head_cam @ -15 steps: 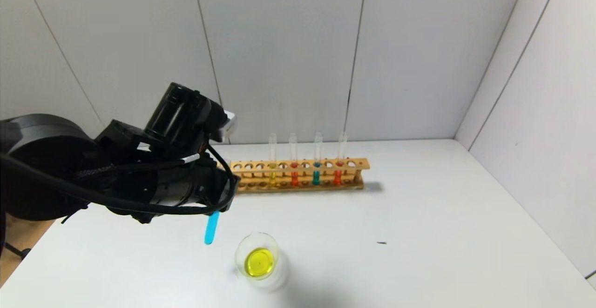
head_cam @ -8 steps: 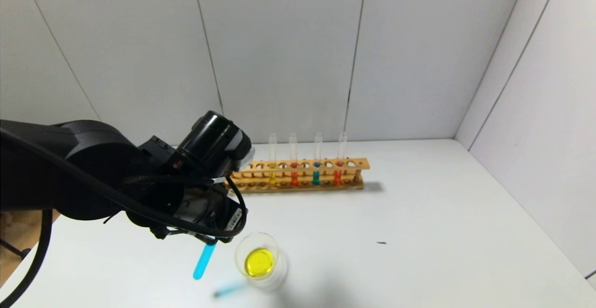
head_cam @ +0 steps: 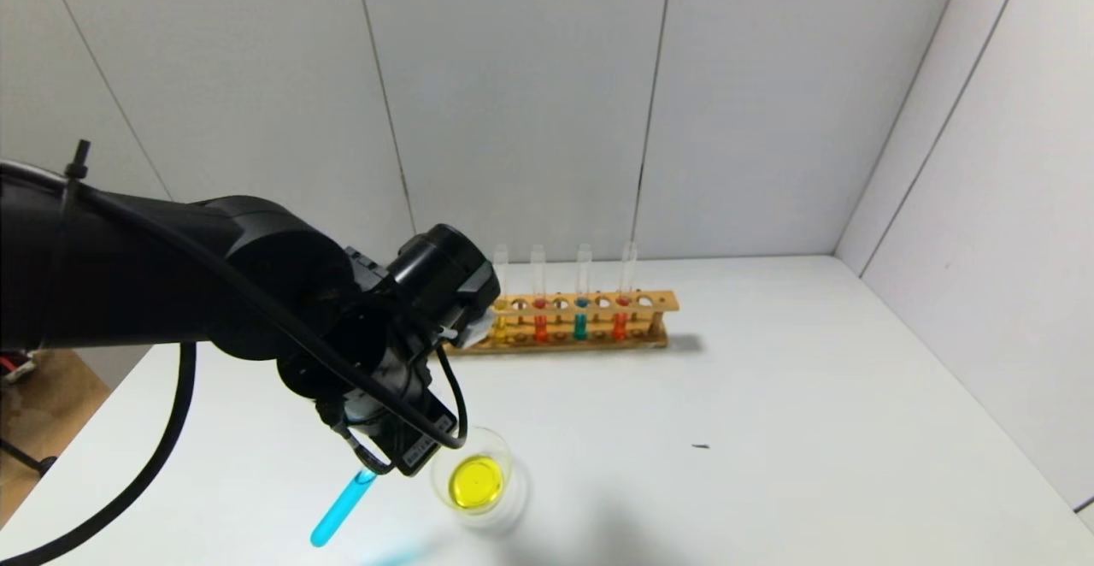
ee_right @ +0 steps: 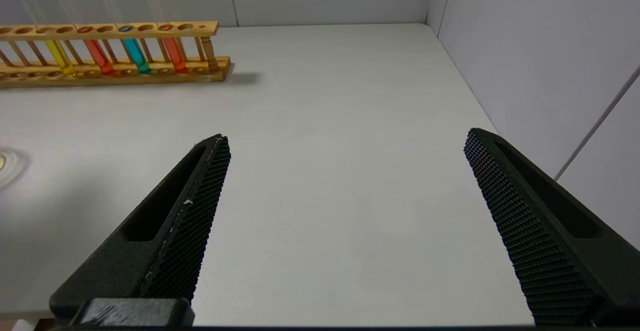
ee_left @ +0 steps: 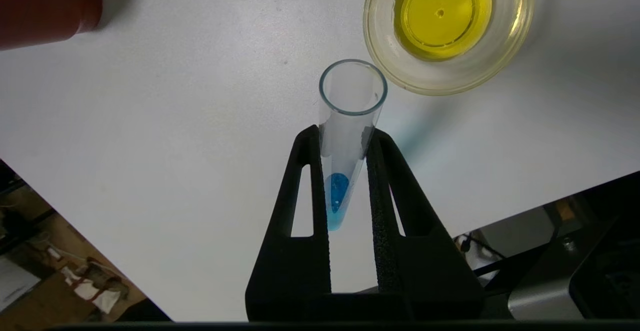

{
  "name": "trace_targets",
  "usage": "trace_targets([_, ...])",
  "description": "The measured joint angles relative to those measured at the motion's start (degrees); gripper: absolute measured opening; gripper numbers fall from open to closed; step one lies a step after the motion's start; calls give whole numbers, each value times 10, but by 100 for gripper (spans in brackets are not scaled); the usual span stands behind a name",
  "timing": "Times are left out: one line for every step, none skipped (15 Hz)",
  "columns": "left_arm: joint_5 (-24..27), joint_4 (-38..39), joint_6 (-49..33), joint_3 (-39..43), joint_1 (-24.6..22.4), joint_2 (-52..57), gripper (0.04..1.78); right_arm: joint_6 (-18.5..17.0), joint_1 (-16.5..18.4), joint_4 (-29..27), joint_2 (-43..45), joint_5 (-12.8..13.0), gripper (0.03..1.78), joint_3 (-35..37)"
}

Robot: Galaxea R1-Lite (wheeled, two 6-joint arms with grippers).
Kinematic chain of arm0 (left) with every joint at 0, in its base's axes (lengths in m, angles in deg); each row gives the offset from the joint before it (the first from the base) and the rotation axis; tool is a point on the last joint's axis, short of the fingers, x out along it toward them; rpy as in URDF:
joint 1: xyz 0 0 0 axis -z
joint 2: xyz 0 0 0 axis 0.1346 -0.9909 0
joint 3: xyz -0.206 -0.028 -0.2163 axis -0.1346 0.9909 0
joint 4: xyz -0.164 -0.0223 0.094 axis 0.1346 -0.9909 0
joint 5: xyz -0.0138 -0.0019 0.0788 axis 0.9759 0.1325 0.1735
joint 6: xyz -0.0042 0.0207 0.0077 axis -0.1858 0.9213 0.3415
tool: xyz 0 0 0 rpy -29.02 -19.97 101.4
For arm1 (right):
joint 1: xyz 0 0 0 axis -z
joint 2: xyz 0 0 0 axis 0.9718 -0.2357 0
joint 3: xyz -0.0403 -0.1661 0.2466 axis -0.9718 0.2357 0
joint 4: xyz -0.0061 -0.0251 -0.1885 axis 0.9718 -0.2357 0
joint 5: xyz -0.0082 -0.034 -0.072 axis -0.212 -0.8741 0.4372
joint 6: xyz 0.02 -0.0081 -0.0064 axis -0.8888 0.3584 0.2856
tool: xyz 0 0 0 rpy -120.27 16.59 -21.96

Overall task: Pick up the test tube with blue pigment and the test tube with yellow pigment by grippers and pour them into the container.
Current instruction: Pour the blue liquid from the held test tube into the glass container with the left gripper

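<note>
**Blue tube tilted beside the beaker — pour not started**

Left hand (ee_left: 345,181) is pinching the test tube with blue pigment (ee_left: 345,141) partway down its length, both pads pressed against the glass. In the head view the tube (head_cam: 340,510) hangs tilted, rounded bottom low and toward the near left, blue liquid all sitting at that end. Its open mouth is close beside the container (head_cam: 473,480) but not over it; the wrist view shows the tube rim next to the beaker's wall (ee_left: 520,31), not above the liquid. Container sits on the table (head_cam: 769,429) at near centre and already holds yellow liquid, so I'd judge the yellow pour done and blue pending.

To do this step well:
- shift the tube mouth right until it sits clearly inside the beaker rim before rolling further
- rotate slowly past horizontal — short liquid column, it'll come out in one slug
- keep the mouth low over the liquid to limit splash; glass on glass could tip the beaker

Right hand (ee_right: 345,206) is spread wide, idle over bare table at the right. Rack (head_cam: 573,322) with the remaining tubes stands far centre, well apart.
</note>
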Motion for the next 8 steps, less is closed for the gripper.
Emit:
trace_targets([0,-19,9,-17,0,-12,29,0,0,0,0,0,171,0])
trace_targets([0,-33,13,-34,0,-24,29,0,0,0,0,0,171,0])
trace_targets([-1,-45,15,-51,1,-37,29,0,0,0,0,0,171,0])
trace_targets([-1,-61,20,-70,1,-51,29,0,0,0,0,0,171,0])
trace_targets([-1,-83,24,-88,1,-63,29,0,0,0,0,0,171,0])
trace_targets([-1,-107,26,-107,1,-75,29,0,0,0,0,0,171,0])
trace_targets([-2,-132,26,-130,1,-88,29,0,0,0,0,0,171,0])
trace_targets([-2,-153,27,-149,1,-101,29,0,0,0,0,0,171,0])
